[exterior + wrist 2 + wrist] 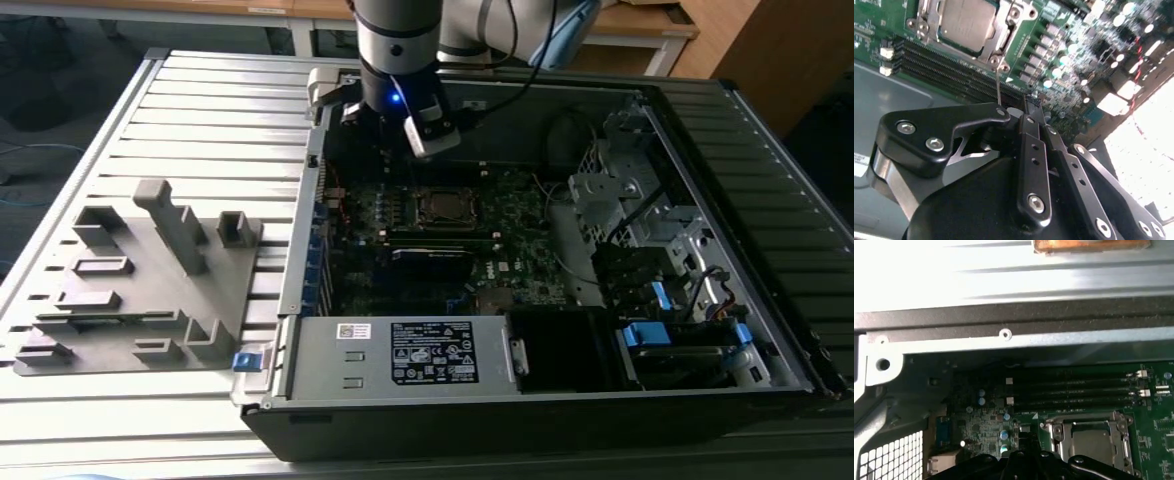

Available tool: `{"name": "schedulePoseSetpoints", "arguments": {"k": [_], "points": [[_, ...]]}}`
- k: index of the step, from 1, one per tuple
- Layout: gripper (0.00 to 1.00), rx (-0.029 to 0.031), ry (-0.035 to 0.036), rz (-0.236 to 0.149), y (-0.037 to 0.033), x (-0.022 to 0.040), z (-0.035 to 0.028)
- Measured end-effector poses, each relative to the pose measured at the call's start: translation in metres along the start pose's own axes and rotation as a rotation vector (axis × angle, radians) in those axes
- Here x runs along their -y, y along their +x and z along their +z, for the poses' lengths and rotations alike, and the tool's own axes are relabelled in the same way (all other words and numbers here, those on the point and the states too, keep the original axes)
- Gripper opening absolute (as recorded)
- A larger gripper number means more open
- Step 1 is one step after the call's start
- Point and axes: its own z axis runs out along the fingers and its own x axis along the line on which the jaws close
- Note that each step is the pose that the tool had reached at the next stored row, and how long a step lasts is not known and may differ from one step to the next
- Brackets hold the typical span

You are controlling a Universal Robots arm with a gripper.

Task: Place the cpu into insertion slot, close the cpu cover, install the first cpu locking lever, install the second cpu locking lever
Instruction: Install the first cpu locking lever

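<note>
Cpu (961, 22) is seated in the insertion slot (438, 208) on the green motherboard, near the middle of the open computer case (747, 230). From my station, the cpu cover (996, 42) looks to lie flat, framing the cpu's grey top. A thin metal locking lever (998, 85) rises from the socket corner beside the long memory slots (954, 75). My gripper (1032, 103) hangs just above the board near that lever. Its fingers are pressed together, and I see nothing between them. The grey power supply box (400, 355) sits well apart.
</note>
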Motion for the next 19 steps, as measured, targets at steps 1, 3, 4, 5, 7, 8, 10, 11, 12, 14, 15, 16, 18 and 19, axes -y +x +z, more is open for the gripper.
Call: {"name": "schedulePoseSetpoints", "arguments": {"k": [1,3,4,5,7,8,10,11,12,14,15,16,18,19], "points": [[0.11,-0.0006,-0.0086,0.0,0.0,0.0,0.0],[0.11,-0.0012,-0.0156,0.001,0.0,0.0,-0.0001],[0.11,-0.0012,-0.0161,0.001,0.0,0.0,0.0],[0.11,-0.0011,-0.0164,0.001,0.0,0.0,0.0],[0.11,-0.0012,-0.0169,0.0,0.0,0.0,-0.0002],[0.11,-0.0015,-0.0193,0.0,0.0,0.0001,-0.0004],[0.11,-0.0032,-0.0428,0.001,0.0,0.0,-0.0003],[0.11,-0.004,-0.0512,0.001,0.0,0.0,-0.0003],[0.11,-0.0044,-0.0575,0.002,0.0,0.0,-0.0003],[0.11,-0.0051,-0.0675,0.002,0.0,0.0,-0.0003],[0.11,-0.0053,-0.0716,0.002,0.0,0.0,-0.0003],[0.11,-0.0056,-0.0758,0.002,0.0,0.0,-0.0003],[0.11,-0.0058,-0.0773,0.002,-0.0004,-0.0001,-0.0003],[0.11,-0.0058,-0.0775,0.002,-0.0008,-0.0001,-0.0002]]}}
